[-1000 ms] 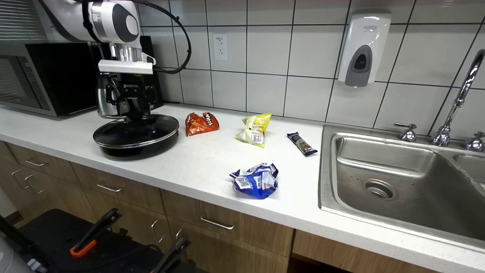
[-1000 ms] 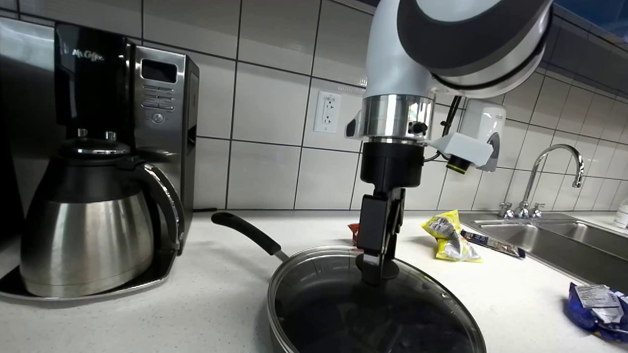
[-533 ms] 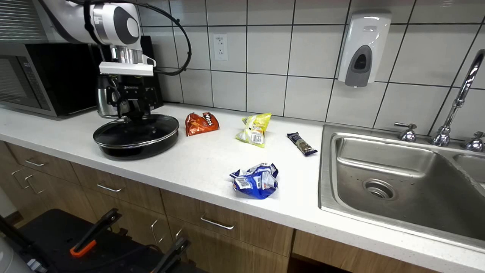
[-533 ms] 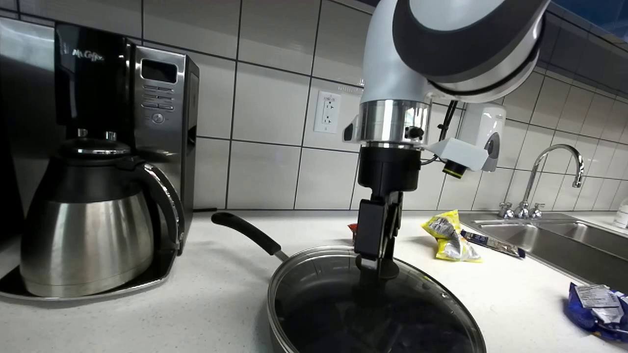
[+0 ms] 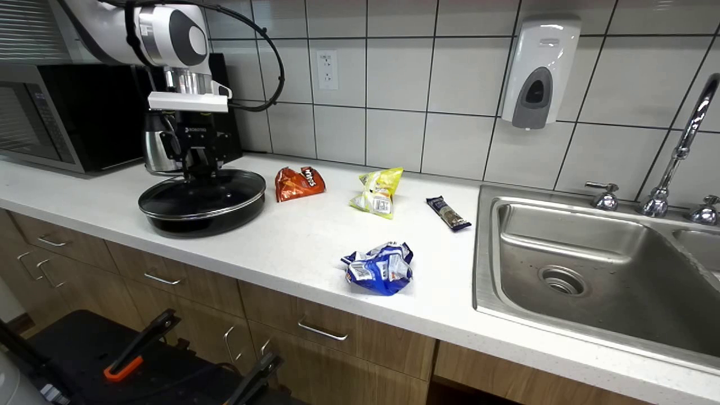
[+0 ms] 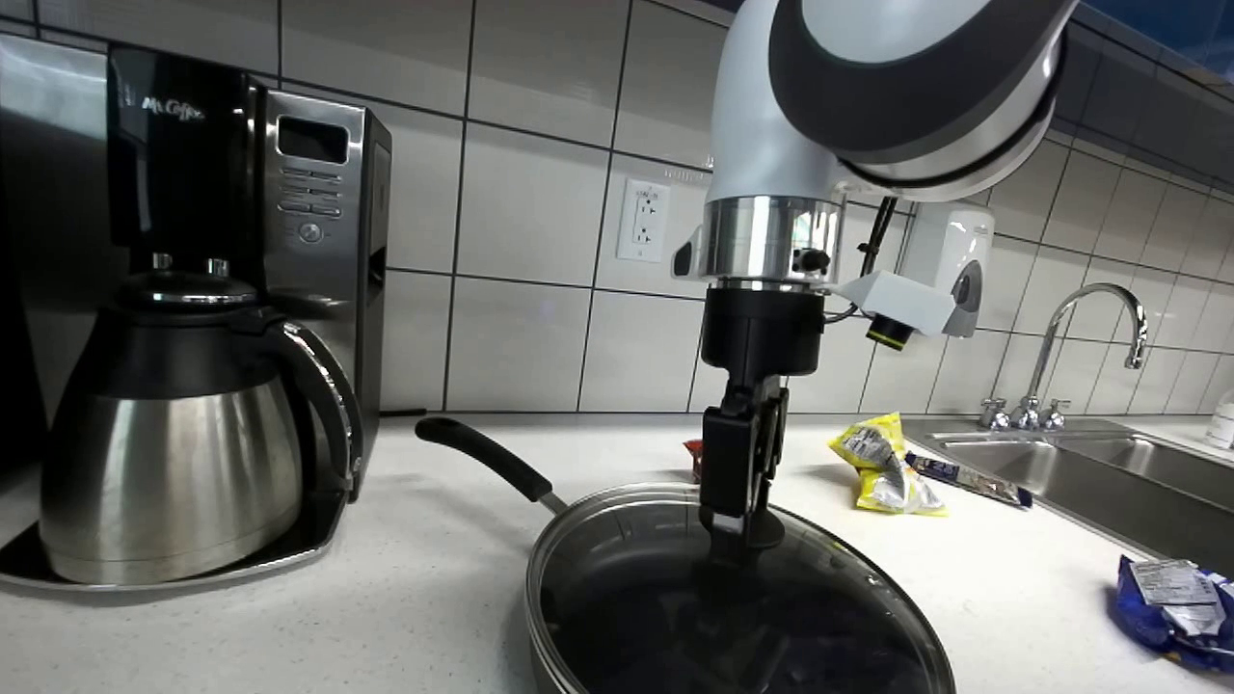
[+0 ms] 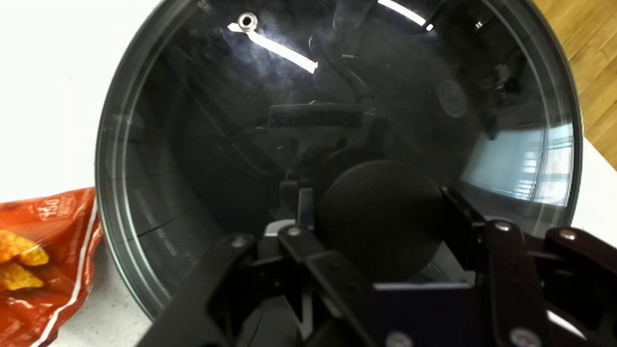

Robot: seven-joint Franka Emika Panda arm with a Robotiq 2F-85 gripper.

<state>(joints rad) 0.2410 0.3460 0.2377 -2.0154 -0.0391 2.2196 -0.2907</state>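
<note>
A black frying pan [image 5: 208, 224] stands on the counter, covered by a glass lid [image 6: 819, 617] with a metal rim. On top of the lid is a round black knob [image 7: 381, 226]. My gripper [image 7: 376, 197] points straight down over the pan, its two fingers on opposite sides of the knob. In the wrist view the right finger [image 7: 460, 221] overlaps the knob's edge, while a thin dark strip separates the left finger [image 7: 305, 207] from it. Whether both pads press on the knob cannot be made out. The lid rests on the pan.
Beside the pan lies an orange chip bag [image 5: 299, 184]. Farther along are a yellow bag [image 5: 378, 192], a dark wrapped bar [image 5: 448, 213], a blue bag [image 5: 381, 269] and the sink [image 5: 485, 270]. A steel carafe [image 6: 174, 482] stands near the pan's handle [image 6: 487, 458].
The arm came down slightly between the two earlier moments. Since then the fingers have drawn closer together around the knob. Pan, lid and bags have stayed where they were.
</note>
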